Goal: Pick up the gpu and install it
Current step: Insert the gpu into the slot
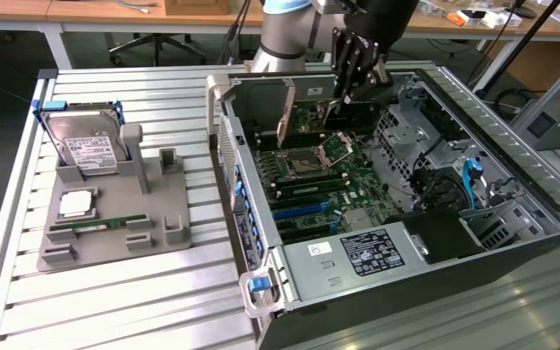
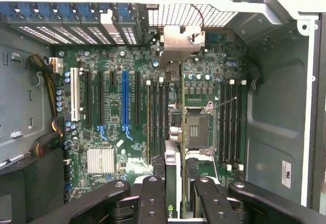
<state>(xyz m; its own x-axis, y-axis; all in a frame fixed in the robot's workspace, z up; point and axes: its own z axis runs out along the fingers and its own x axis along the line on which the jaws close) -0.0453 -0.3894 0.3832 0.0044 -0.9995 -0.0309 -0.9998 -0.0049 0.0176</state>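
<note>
The gpu [image 1: 287, 113] stands on edge inside the open computer case [image 1: 513, 182], its silver end bracket toward the case's rear wall. My gripper [image 1: 341, 98] reaches down from above and is shut on the card's dark board. In the wrist view the gpu [image 2: 182, 107] appears edge-on, running from between my fingers [image 2: 153, 193] out to its bracket [image 2: 181, 43] at the rear grille. It hangs over the motherboard [image 2: 112, 112], in line with the area beside the CPU socket [image 2: 196, 127]. Whether its edge touches a slot I cannot tell.
On the exterior view's left a grey holder [image 1: 114, 233] carries a hard drive in a blue frame [image 1: 85, 142], a CPU [image 1: 76, 204] and a green memory stick [image 1: 100, 224]. Blue and white expansion slots [image 2: 125, 96] lie on the board. Cables and a drive cage [image 1: 455, 182] crowd the case.
</note>
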